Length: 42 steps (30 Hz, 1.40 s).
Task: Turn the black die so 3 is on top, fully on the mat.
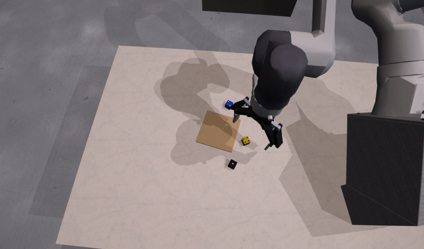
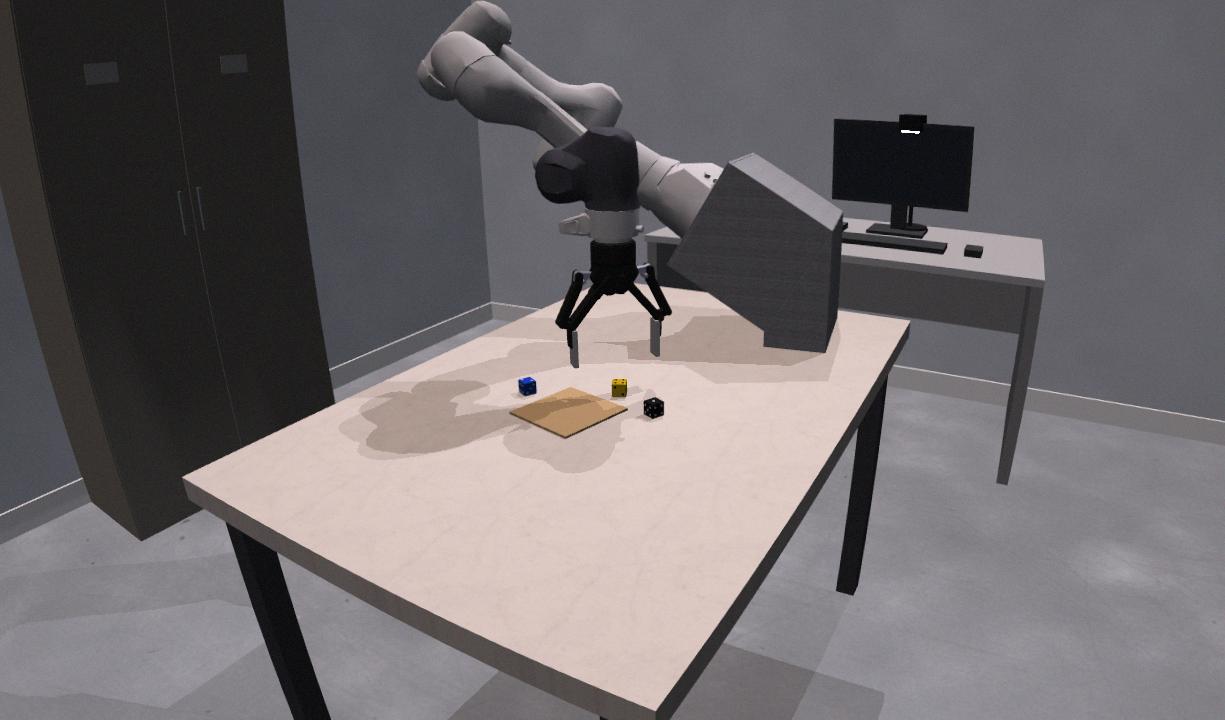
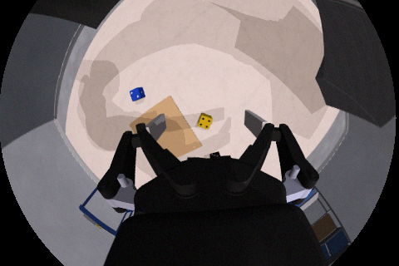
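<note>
Black die point(image 1: 232, 164) off tan mat point(image 1: 218, 131); pincer point(image 1: 252, 131) empty.

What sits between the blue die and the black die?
The mat's edge and the yellow die lie between the blue die and black die, seen from the top view.

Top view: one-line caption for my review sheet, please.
Open tool hangs above the yellow die; black die, one pip up, sits off the mat on the table.

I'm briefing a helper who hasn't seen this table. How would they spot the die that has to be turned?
Find the tan mat lying flat near the middle of the pale table. Three dice sit around it, none on it. The one to turn is the black die, off the mat's corner nearest the yellow die, showing one white pip on top; the third is blue.
</note>
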Each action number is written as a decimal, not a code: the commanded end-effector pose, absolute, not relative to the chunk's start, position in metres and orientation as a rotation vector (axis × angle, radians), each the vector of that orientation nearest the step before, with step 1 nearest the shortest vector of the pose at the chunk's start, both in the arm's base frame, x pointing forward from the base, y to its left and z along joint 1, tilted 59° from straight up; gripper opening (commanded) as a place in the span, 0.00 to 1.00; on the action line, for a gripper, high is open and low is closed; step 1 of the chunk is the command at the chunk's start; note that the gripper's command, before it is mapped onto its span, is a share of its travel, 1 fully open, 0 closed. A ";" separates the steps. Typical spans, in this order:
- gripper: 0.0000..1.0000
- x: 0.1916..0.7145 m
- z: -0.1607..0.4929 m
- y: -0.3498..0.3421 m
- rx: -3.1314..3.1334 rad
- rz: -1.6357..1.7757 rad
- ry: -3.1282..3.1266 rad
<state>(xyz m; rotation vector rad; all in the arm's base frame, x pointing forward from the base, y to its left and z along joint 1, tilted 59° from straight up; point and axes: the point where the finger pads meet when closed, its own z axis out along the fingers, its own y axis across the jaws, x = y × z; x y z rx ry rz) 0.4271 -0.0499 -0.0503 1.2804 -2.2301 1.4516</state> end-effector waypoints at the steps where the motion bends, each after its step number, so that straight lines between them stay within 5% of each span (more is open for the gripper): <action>1: 1.00 0.424 -0.060 -0.042 1.205 1.467 -2.317; 42: 1.00 0.421 -0.066 -0.040 1.205 1.467 -2.317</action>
